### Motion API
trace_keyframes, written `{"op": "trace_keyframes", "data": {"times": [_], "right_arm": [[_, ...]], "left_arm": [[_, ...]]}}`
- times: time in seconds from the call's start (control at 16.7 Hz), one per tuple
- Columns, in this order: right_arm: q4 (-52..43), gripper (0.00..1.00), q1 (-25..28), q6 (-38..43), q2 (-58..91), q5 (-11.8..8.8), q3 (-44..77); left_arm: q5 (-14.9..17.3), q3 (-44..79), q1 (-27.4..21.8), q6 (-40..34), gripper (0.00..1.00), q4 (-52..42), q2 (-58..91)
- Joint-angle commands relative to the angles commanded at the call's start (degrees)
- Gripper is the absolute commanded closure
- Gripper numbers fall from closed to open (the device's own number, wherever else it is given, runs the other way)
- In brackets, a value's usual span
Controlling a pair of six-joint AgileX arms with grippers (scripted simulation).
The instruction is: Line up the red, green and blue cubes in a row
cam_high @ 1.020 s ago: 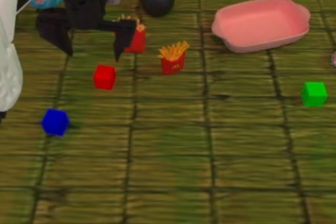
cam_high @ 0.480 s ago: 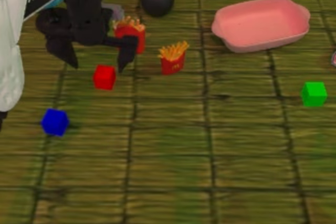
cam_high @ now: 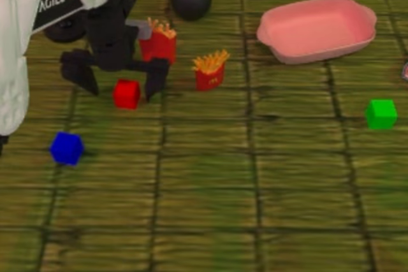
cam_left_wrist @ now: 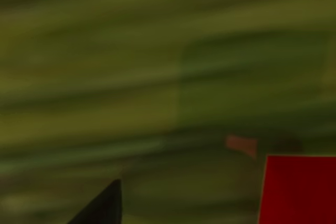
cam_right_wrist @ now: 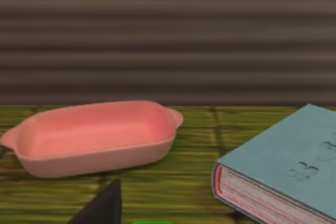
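L arm reaches in from the top view's upper-left corner, white link w/ black wrist angled down toward the surface. Left tool (cam_high: 119, 87) hangs low, fingers spread wide, tips pointing down. R arm not seen from above; only one dark fingertip (cam_right_wrist: 100, 205) shows in its wrist view.

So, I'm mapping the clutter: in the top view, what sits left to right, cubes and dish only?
blue cube → red cube, between the open left hand's fingers → pink dish → green cube.
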Motion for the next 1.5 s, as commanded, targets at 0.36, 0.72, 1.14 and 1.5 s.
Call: {"op": "trace_keyframes", "data": {"times": [0.36,0.72,1.14,1.5], "right_arm": [[0.00,0.00,0.00,0.00,0.00,0.00,0.00],[0.00,0.00,0.00,0.00,0.00,0.00,0.00],[0.00,0.00,0.00,0.00,0.00,0.00,0.00],[0.00,0.00,0.00,0.00,0.00,0.00,0.00]], "left_arm": [[0.00,0.00,0.00,0.00,0.38,0.00,0.00],[0.00,0.00,0.00,0.00,0.83,0.00,0.00],[0.00,0.00,0.00,0.00,1.00,0.00,0.00],[-0.22,1.51,0.19,0.16,1.00,-1.44,-2.07]]}}
